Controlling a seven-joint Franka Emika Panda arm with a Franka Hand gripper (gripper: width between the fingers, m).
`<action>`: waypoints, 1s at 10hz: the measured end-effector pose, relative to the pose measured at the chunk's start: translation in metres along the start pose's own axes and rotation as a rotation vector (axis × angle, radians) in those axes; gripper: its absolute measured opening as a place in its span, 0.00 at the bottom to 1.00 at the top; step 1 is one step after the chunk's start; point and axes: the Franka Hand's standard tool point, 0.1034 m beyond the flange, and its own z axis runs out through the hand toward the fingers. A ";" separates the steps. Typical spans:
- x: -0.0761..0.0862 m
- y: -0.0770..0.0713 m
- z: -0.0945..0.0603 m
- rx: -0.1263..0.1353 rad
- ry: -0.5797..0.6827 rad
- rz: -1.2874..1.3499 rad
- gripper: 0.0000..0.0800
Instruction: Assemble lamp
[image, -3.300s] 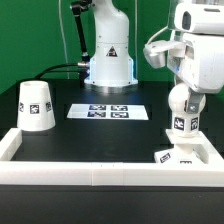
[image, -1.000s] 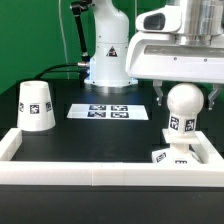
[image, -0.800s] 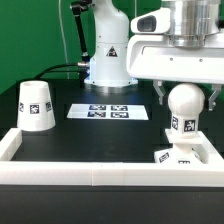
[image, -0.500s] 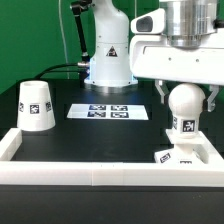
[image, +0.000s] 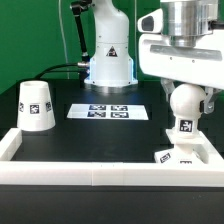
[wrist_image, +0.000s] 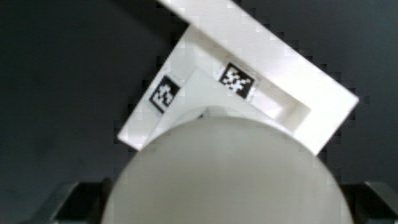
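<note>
Lamp in separate parts on black tabletop (image: 100, 135). Round white plastic bulb (image: 184, 104), tag on its neck, standing upright on small square raised white tagged base (image: 175, 156) at the exterior view's right, in corner of white border rail (image: 90, 172). Larger white tapered cup-like shade (image: 36, 105) mouth-down at the exterior view's left, well apart from bulb. Two-finger gripper (image: 186, 97) straddling bulb from above, dark fingers (image: 163, 92) just beside each flank; cannot tell whether clamped or loose. Marker board (image: 110, 111) flat on tabletop behind, between shade and bulb.
</note>
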 end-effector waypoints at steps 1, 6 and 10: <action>0.000 -0.001 0.000 0.012 -0.014 0.137 0.72; -0.003 -0.004 0.000 0.021 -0.032 0.388 0.72; -0.006 -0.006 -0.001 0.031 -0.039 0.419 0.86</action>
